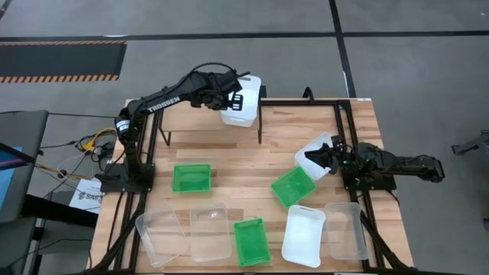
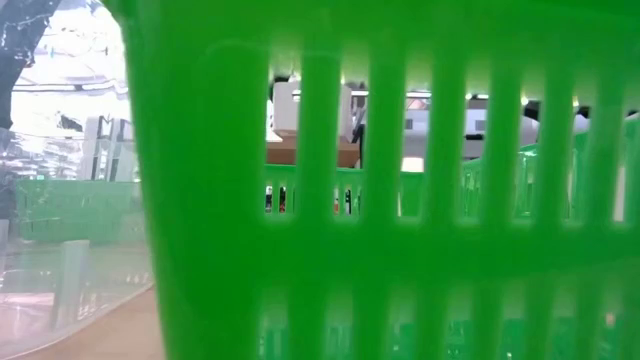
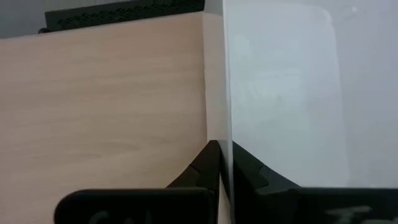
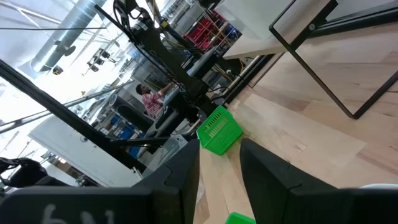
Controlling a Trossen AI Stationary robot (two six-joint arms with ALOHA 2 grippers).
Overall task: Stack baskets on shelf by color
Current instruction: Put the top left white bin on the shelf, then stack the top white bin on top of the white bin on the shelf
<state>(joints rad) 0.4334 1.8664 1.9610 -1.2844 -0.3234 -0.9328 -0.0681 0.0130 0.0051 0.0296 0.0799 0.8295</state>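
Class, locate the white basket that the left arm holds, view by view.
High view: top centre, white basket in left gripper's jaws.
Low view: not visible; green basket fills it.
Left wrist view: right half, wall between jaws.
Right wrist view: cannot tell.
Shared landmark: the shelf.

one white basket (image 1: 241, 100) over the shelf (image 1: 172, 114), eight others across the table: green, white, clear

A striped hazard mat (image 1: 61, 59) lies on the grey floor (image 1: 412, 69) (beyond the table (image 1: 229, 156)).
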